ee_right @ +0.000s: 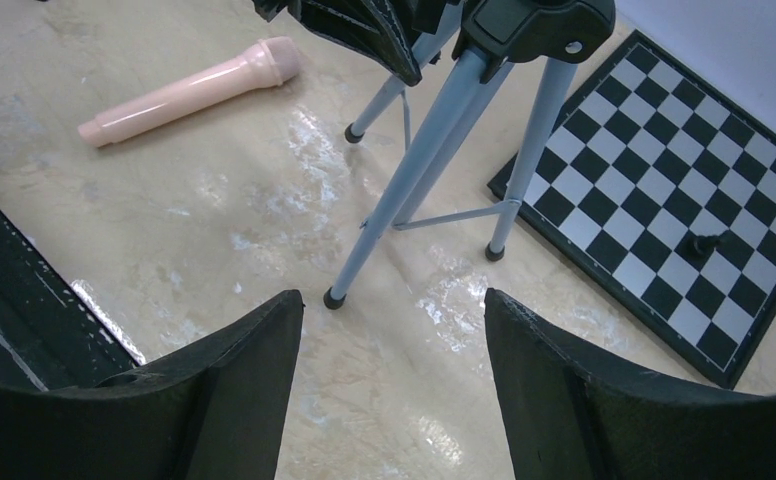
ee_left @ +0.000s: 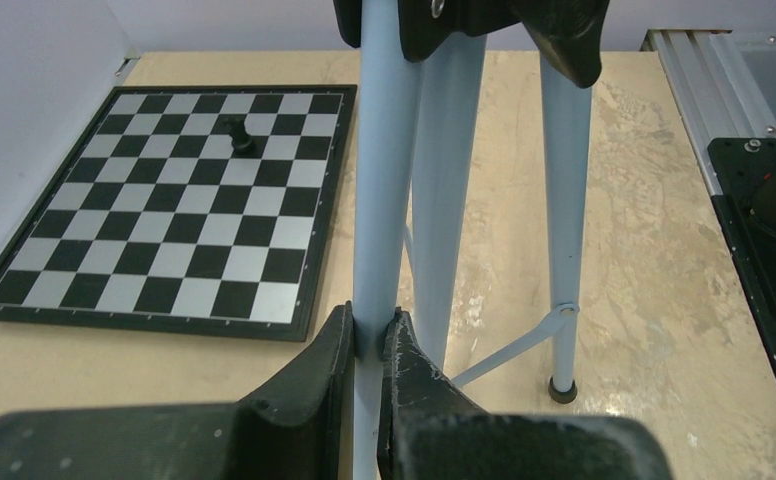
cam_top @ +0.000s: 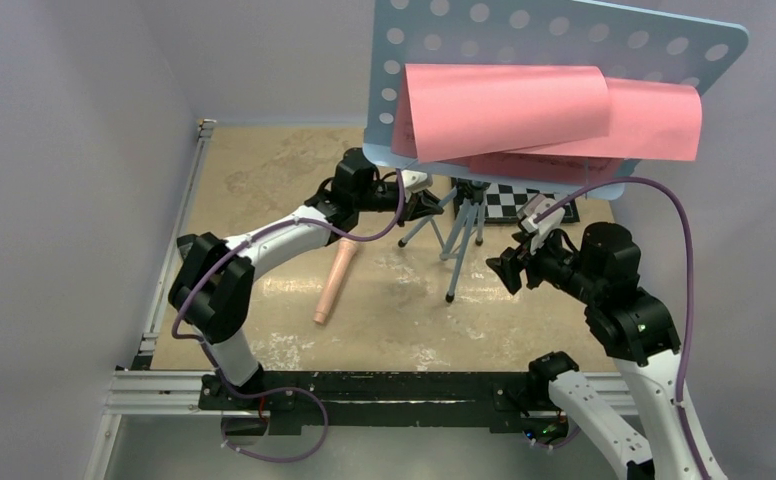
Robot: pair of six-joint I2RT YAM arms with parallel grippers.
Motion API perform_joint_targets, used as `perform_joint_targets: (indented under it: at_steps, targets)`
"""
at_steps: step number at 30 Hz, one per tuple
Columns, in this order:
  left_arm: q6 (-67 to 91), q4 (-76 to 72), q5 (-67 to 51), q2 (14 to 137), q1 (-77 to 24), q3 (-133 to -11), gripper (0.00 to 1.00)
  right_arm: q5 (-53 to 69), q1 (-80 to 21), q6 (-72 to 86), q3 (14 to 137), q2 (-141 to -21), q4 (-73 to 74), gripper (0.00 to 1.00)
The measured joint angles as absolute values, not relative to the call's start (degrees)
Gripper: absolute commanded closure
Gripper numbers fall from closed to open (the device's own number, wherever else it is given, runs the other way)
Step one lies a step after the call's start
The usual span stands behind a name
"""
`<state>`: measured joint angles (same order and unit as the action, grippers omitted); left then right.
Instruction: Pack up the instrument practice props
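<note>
The light-blue perforated music stand (cam_top: 554, 40) rises on its tripod (cam_top: 464, 235) at mid table, with pink sheet-music pages (cam_top: 544, 115) draped over its tray. My left gripper (cam_top: 426, 206) is shut on one tripod leg (ee_left: 384, 200), the leg pinched between the fingertips (ee_left: 369, 335). My right gripper (cam_top: 504, 270) is open and empty, right of the tripod, above the table (ee_right: 394, 300). The peach-pink recorder (cam_top: 334, 283) lies on the table left of the tripod; it also shows in the right wrist view (ee_right: 189, 92). The metronome is not visible.
A black-and-white chessboard (cam_top: 524, 203) lies behind the tripod at the right, with one small black piece (ee_left: 238, 136) on it. A metal rail (cam_top: 174, 250) runs along the left table edge. Grey walls enclose the table.
</note>
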<state>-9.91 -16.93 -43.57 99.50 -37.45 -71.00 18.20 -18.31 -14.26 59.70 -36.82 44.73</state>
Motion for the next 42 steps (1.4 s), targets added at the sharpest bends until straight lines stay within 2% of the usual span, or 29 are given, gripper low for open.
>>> perform_joint_targets:
  at_steps: [16,32,33,36,42]
  targets:
    - [-17.6,-11.8,-49.8,91.7,-26.8,-63.2,1.00,28.5,-18.4,-20.9,60.9,-41.6,43.9,0.30]
    - [-27.6,-1.5,-55.4,91.1,-20.6,-64.9,1.00,29.7,-19.6,-22.2,63.9,-44.3,43.7,0.27]
    - [-28.0,-1.2,-55.4,91.1,-20.6,-65.1,0.98,29.7,-19.7,-22.2,64.0,-44.2,43.7,0.27]
    - [-28.4,-0.7,-55.5,91.1,-20.6,-65.2,0.76,29.9,-19.9,-22.5,64.0,-44.2,43.9,0.24]
    - [-28.0,3.4,-50.8,91.2,-20.2,-63.5,0.47,32.7,-20.0,-24.7,65.1,-43.7,47.2,0.23]
